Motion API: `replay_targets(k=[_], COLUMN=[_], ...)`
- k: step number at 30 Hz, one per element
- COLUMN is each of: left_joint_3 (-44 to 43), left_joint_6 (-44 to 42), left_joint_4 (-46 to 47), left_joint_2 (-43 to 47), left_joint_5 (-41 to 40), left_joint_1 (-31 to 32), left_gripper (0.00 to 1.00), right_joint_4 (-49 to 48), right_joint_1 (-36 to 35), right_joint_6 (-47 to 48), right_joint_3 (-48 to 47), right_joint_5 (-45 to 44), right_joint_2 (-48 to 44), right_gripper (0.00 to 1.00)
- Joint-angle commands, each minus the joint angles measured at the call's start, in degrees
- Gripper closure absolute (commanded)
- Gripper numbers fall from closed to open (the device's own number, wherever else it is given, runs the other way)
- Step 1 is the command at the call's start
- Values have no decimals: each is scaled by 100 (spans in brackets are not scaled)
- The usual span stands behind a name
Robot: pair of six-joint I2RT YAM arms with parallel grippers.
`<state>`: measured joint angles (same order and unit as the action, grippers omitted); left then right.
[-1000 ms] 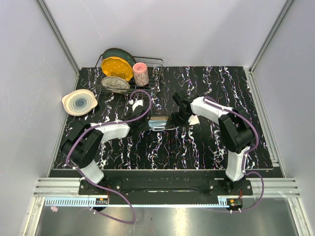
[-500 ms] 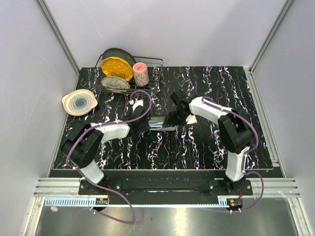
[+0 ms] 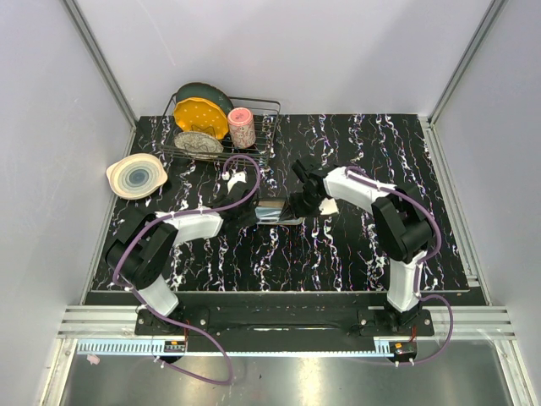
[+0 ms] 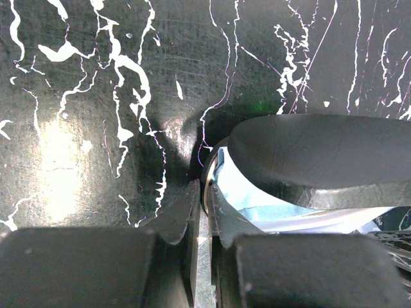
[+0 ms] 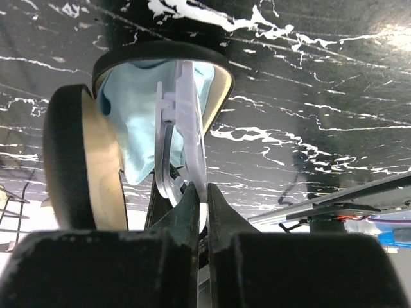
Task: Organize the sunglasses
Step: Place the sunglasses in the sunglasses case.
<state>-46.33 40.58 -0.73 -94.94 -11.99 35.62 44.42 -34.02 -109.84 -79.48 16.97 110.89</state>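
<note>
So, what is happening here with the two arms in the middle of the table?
Both arms work at the open black glasses case. The left tool is closed on the rim of the case and seems to steady it. The right tool pinches the whitish frame of the sunglasses and holds them on edge in the mouth of the case, next to the light-blue cloth inside. The sunglasses are not yet lying flat in the case.
</note>
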Motion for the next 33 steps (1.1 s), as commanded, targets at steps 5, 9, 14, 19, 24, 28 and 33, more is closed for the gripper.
replay_targets(k=[5,9,14,19,24,28,33], left_joint_3=[97,89,97,80,45,36,45], left_joint_6=[-32,-24,-15,-41,-24,-24,3], left_joint_4=[-6,-23,-41,-94,-146,-164,-190], left_joint_2=[124,124,142,151,125,133,133], left_joint_5=[-32,-32,-32,-76,-111,-154,-190], left_joint_1=[51,51,51,51,42,51,51], left_gripper=[100,100,100,100,100,100,100], right_joint_4=[67,-74,-390,-470,-514,-523,-549], right_joint_1=[-43,-43,-34,-34,-34,-26,-17], right_joint_6=[-187,-256,-318,-248,-213,-117,102], right_joint_3=[-76,-59,-32,-50,-76,-41,125], right_joint_5=[-519,-607,-695,-730,-766,-800,-1011], right_joint_2=[108,126,187,47,-111,-278,-638], right_gripper=[82,77,74,51,36,31,25])
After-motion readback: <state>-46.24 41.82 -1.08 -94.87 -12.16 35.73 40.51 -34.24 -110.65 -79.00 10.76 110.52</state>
